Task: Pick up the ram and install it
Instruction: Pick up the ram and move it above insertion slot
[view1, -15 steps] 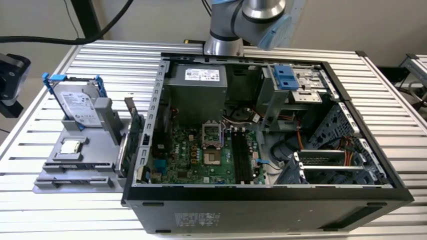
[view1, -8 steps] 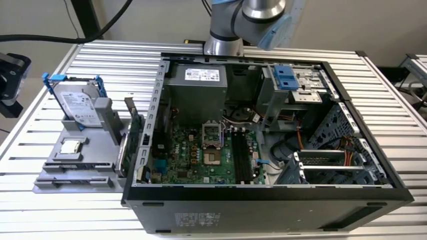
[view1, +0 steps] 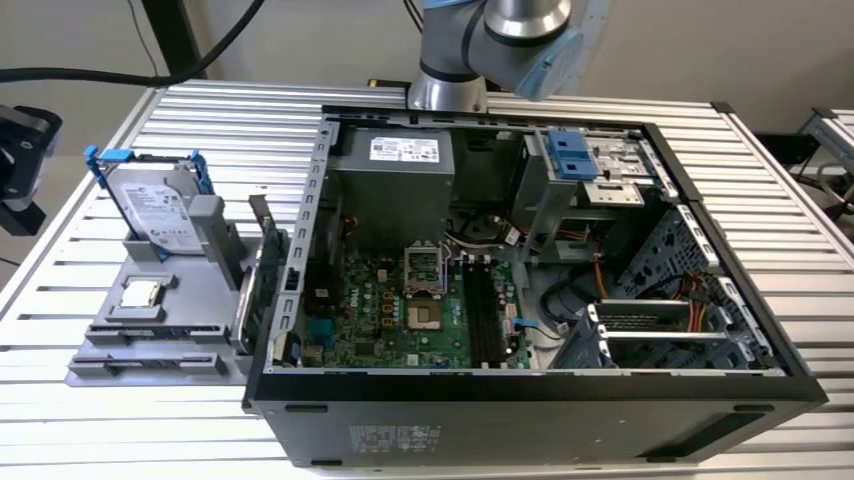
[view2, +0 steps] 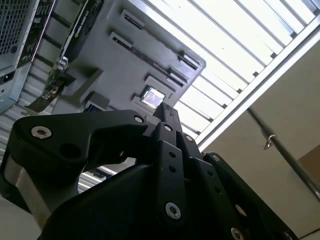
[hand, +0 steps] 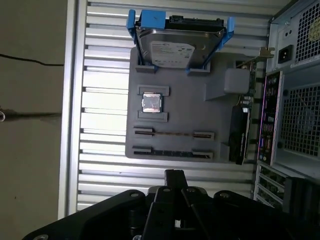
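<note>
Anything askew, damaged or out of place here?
Nothing stands out. The dark blue ram stick sits straight in a slot of the grey holder tray, the blue-framed hard drive stands in its cradle, and nothing is spilled.

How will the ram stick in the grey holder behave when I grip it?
The ram stands on edge, thin and long, so probably stiff and light but apt to tip once lifted from the grey holder's clips. Its bare board likely makes it fragile; grip gently.

The ram, edge-on, hides its chips — the exterior view's top edge cuts off the arm.
</note>
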